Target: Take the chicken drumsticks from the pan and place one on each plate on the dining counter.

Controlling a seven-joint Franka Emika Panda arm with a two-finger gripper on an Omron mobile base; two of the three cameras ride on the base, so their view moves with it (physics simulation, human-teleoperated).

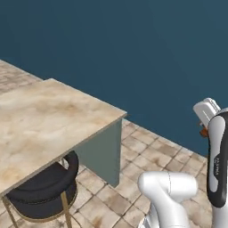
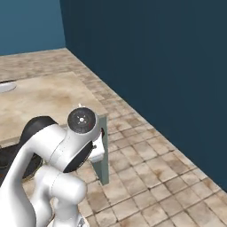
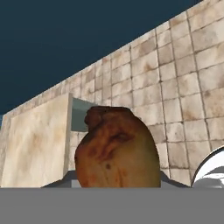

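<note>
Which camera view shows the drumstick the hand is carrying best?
The hand view: the chicken drumstick sits large and close at the bottom, its browned, bulbous surface clear against the tiled floor, held in the hand. The left base view gives a small orange-brown speck beside the white arm. In the right base view I cannot make it out.

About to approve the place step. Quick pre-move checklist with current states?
1. Chicken drumstick in the gripper: ok, fills the hand view right at the fingers.
2. Grip secure: cannot tell, finger contact is hidden.
3. Dining counter within view: ok.
4. Target plate located: cannot tell; a white edge shows at the counter's far left.
5. Gripper over the counter: not ok, hand view shows it off the counter end, above the floor tiles.
</note>
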